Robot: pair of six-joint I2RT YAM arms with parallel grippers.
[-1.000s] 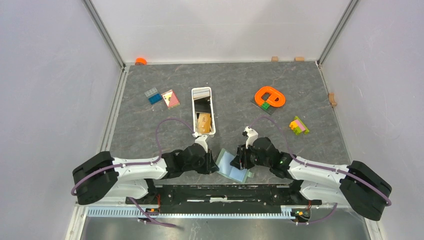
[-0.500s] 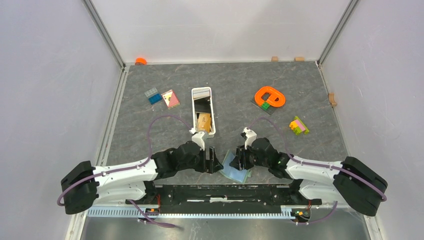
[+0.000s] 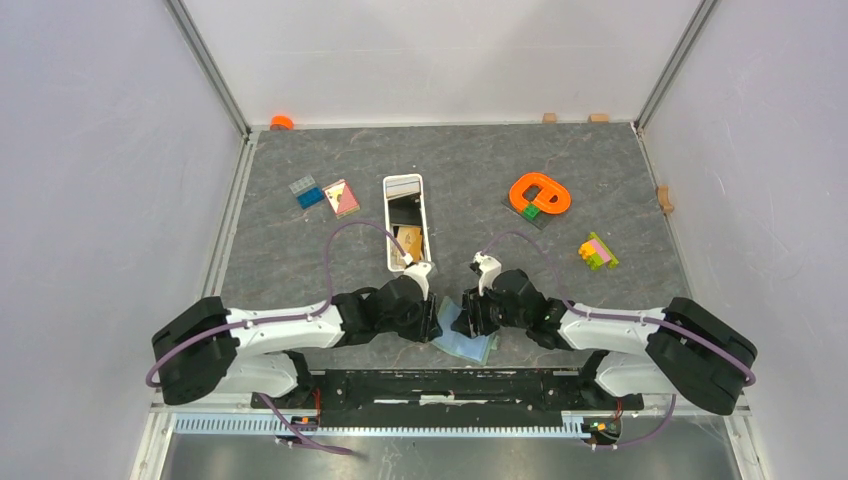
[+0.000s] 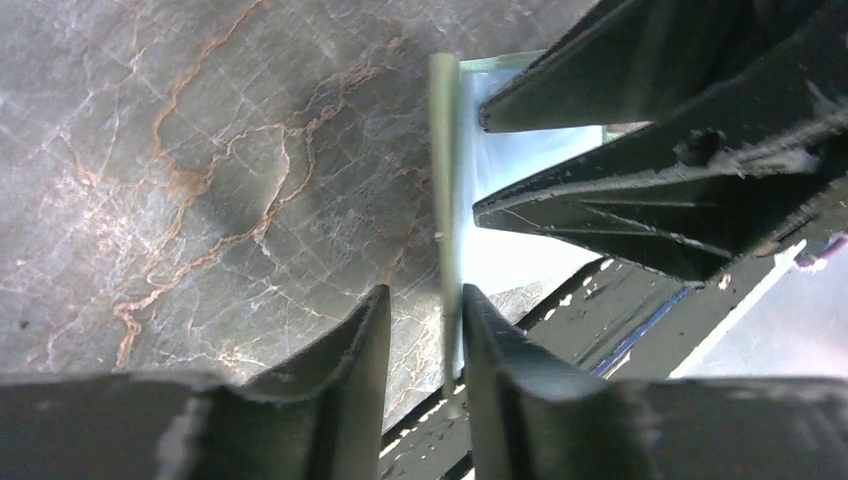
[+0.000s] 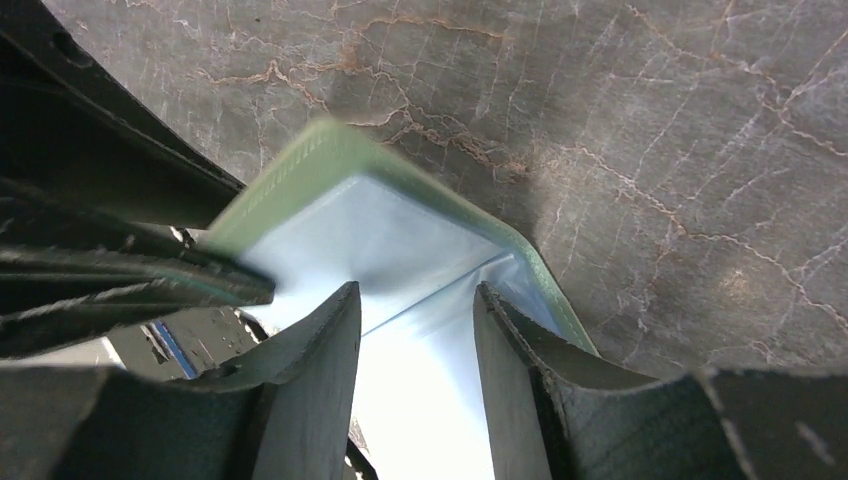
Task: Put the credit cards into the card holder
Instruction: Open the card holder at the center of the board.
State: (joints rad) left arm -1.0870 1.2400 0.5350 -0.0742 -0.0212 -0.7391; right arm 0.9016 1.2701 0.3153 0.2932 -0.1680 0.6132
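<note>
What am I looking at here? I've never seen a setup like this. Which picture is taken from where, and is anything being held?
Two robot arms are bolted at the near edge of a grey table. The wide picture comes from a fixed camera above and behind them. The two close-ups come from a camera on each wrist, so the dark wedges at the bottom of each are that arm's own fingers. The left gripper and right gripper meet over the card holder, a green wallet lying open, pale blue inside. The left fingers straddle one flap's edge with a gap showing; the right fingers stand apart over the lining. Neither clearly grips it. Farther back, a white tray holds the credit cards. Toy blocks and an orange ring lie nearby.
</note>
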